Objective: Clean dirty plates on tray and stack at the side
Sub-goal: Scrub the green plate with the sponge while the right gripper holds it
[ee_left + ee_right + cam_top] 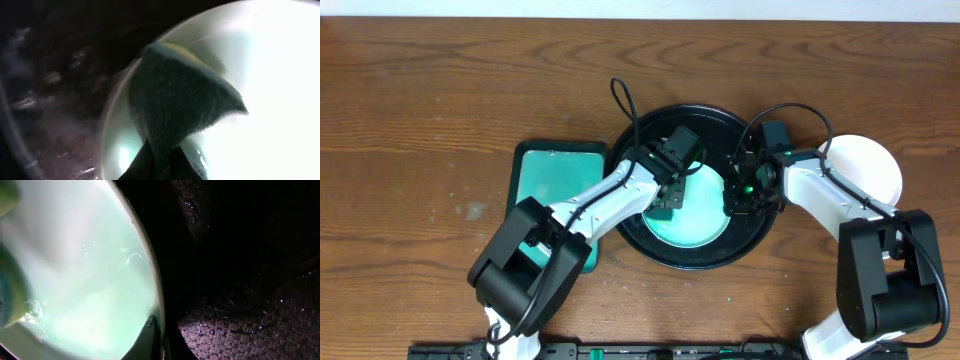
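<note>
glazed ceramic under a wet teal film is my reading of the dirty plate (698, 228), so i judge it stiff, fairly weighty, brittle if dropped, and slippery wherever the liquid sits. it lies flat inside the round black tray (705, 112), toward the near side, and 1 plate is all i can make out there.

the left gripper (669, 197) is clamped on a dark green scouring sponge (175, 105) with a yellow backing, and the pad is pressed on the plate's face near its left edge. the right gripper (738, 195) sits at the plate's right rim. in the right wrist view 1 fingertip (149, 330) lies on the inner side of the rim and the other is lost in the dark beneath, so it appears narrowly closed on the rim, bracing the plate.

the rim looks like the only place to take hold, since the face is slick and the plate lies flat on the tray's wet floor. a pinch there calls for a firm squeeze and a slow lift, or the plate could slide out.

a clean white plate (870, 165) rests on the wooden tabletop (420, 120) just right of the tray, and a rectangular teal tray (550, 185) sits to the left
</note>
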Robot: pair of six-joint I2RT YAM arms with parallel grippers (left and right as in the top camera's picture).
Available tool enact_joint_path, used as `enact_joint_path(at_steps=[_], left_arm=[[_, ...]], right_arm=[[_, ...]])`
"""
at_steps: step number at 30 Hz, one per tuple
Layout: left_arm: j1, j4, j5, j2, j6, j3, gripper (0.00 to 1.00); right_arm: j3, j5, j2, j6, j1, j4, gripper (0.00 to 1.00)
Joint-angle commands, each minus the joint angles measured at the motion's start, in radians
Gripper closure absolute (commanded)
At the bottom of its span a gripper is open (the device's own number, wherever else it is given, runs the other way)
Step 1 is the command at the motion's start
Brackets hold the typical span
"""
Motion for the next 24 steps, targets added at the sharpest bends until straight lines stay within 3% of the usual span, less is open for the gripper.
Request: enact_joint_path(at_steps=[1,7,13,17,20,24], left_arm=[[0.020,0.102,0.298,0.050,-0.031,-0.016,0.93],[0.018,0.270,0.709,0.154,-0.113,-0.016,0.93],[-0.002,0.239,0.814,0.160,-0.082,-0.016,0.93],[0.016,0.116,0.614,0.160,-0.121,-0.016,0.93],[0.048,-0.047,0.315,0.132,-0.166,-0.015,0.93],[0.066,-0.128,-0.008,0.019,-0.156,-0.006,0.93]], right_arm=[[-0.013,0.034,0.030,-0.026,0.010,0.000,0.99],[-0.013,0.034,0.030,-0.027,0.010,-0.003,0.99],[-0.012,0.033,0.030,-0.026,0.010,-0.004,0.99],[-0.013,0.033,0.030,-0.027,0.010,-0.005,0.99],[-0.013,0.034,0.030,-0.026,0.010,-0.004,0.99],[-0.012,0.034,0.030,-0.026,0.010,-0.003,0.99]])
